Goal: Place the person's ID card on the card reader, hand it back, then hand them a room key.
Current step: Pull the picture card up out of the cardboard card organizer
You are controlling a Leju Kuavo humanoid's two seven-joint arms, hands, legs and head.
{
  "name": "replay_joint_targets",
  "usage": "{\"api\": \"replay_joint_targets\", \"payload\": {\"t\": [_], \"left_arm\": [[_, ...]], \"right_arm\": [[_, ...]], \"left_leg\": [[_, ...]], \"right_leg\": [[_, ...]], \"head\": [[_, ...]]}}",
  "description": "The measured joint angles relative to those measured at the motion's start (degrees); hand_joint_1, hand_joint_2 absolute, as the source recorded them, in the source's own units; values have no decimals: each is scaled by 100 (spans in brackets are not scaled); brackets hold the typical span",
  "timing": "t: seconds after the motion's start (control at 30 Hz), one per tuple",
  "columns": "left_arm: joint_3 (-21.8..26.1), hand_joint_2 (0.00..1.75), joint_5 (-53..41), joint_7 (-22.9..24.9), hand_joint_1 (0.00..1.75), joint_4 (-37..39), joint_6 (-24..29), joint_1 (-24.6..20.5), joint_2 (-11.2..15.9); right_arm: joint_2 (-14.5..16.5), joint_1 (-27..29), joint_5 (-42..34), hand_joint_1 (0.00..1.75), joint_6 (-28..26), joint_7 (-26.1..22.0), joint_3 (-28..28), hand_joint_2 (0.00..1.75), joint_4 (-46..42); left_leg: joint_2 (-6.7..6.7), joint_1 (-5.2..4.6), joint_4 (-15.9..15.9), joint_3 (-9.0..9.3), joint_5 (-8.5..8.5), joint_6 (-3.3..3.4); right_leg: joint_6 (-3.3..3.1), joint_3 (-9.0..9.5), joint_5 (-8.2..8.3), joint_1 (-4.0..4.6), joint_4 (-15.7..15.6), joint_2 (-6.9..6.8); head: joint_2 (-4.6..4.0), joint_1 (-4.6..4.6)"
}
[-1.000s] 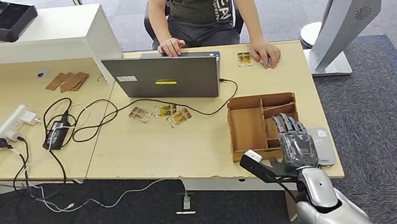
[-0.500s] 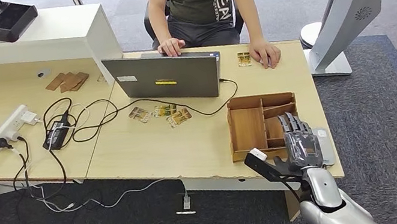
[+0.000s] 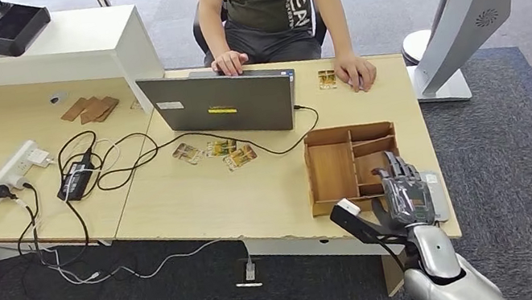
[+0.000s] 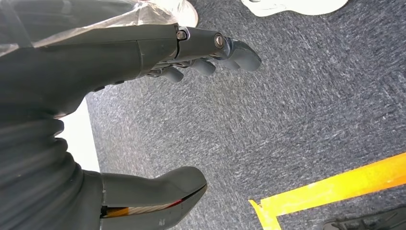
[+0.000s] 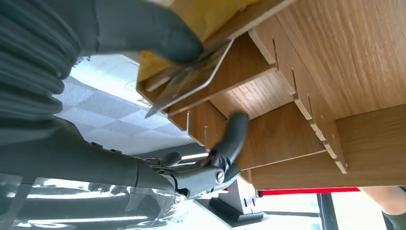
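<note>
Wooden organiser (image 3: 332, 162) is my landmark: my right hand (image 3: 403, 194) sits at its near corner, fingers (image 5: 143, 28) clamped on a card (image 5: 191, 79) (presumably the room key) drawn from its compartments. Left hand (image 4: 143, 52) hangs idle, fingers apart.

The right arm is raised from five o'clock in the head view, and the right hand (image 3: 404, 194) is held palm down, its fingers (image 5: 232, 136) extended toward twelve o'clock. A card (image 5: 189, 79) is pressed under its thumb. The left hand (image 4: 143, 52) is hung low, fingers loosely curled, nothing held.
</note>
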Motion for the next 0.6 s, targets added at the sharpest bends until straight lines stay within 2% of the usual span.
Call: {"api": "replay_joint_targets", "payload": {"t": [0.6], "left_arm": [[-55, 175, -9, 4, 0, 13, 106, -14, -76]], "right_arm": [[-1, 5, 83, 173, -178, -15, -112, 175, 10]], "left_leg": [[0, -1, 0, 0, 0, 0]], "right_leg": [[0, 0, 0, -1, 0, 0]], "head": [[0, -1]]}}
